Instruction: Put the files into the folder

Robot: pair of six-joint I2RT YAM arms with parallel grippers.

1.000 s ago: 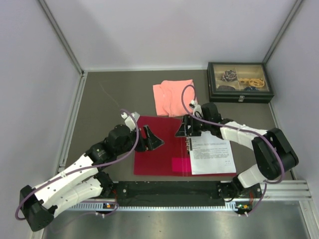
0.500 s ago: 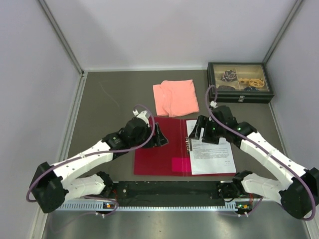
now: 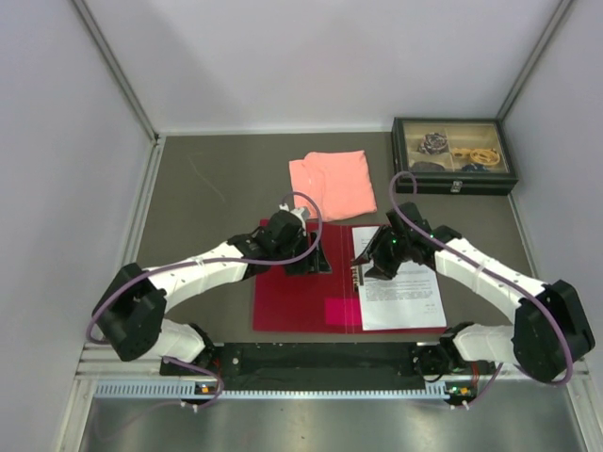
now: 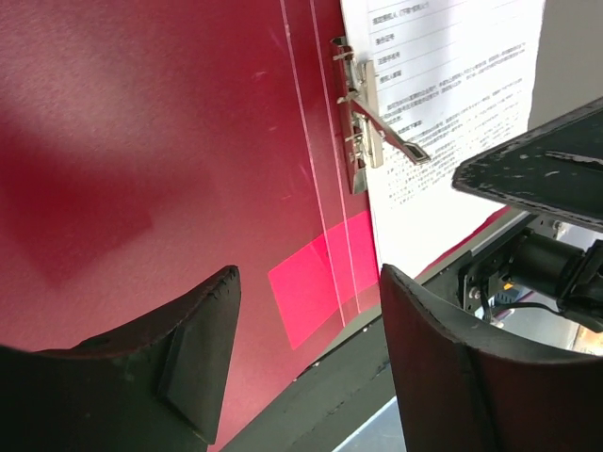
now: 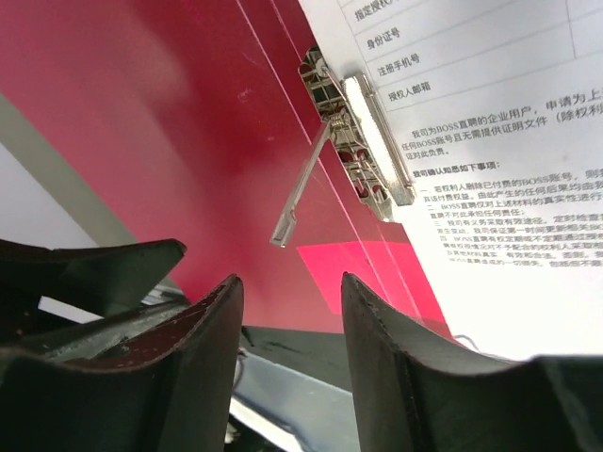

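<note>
Nearest the arm bases, the folder [image 3: 292, 306] lies open and flat on the table [image 3: 207, 207]. The files [image 3: 405, 297] rest on its right half, their left margin at the metal clip [image 5: 363, 141], whose lever stands raised.

The sheets look thin, light and floppy, and would likely slide on the smooth plastic. I judge it better to press them flat than to pinch them. The sprung lever is best pushed at its free tip. The left cover looks thin but springy, and its outer edge seems the place to lift it.

The left end effector [image 4: 306, 320] hovers spread over the left cover, holding nothing. The right end effector [image 5: 287, 311] hangs spread by the clip, also holding nothing.

Farther back lie a pink cloth [image 3: 328, 185] and a glass-lidded box [image 3: 455, 155].
</note>
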